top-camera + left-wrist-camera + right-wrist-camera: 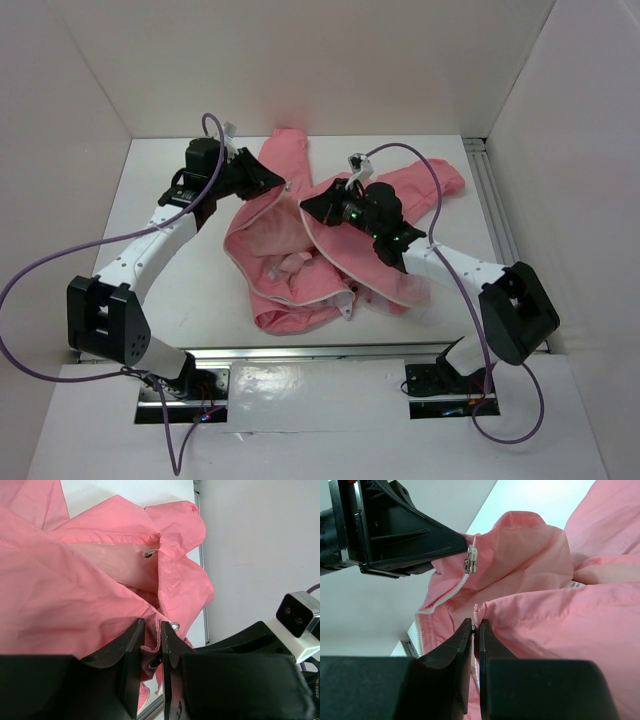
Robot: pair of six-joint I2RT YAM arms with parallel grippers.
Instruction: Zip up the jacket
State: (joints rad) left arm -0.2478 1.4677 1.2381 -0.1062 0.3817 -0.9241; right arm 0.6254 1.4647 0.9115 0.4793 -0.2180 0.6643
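1. While both arms reach out over the white counter (185, 285), a salmon-pink soft fabric jacket (300, 275) lies spread open at its middle, with the paler lining facing up and the sleeves running toward the far wall.
2. At the jacket's upper left front edge sits the left claw (272, 186). In the left wrist view its black fingers (131, 652) are clenched on a fold of the pink cloth, which fills the narrow gap between them.
3. The silver zipper slider lies just beside the tip of one of those fingers.
4. Just beside the left claw, over the jacket's middle, sits the right claw (312, 208). In the right wrist view its fingers (462, 640) are almost together, grasping a thin raised ridge of pink fabric.
5. That same view shows the left claw's tip touching the white zipper edging (451, 594), with the silver zipper slider (470, 560) hanging right at the tip.
6. Both front edges of the jacket lie well apart, so the zipper is not yet joined.
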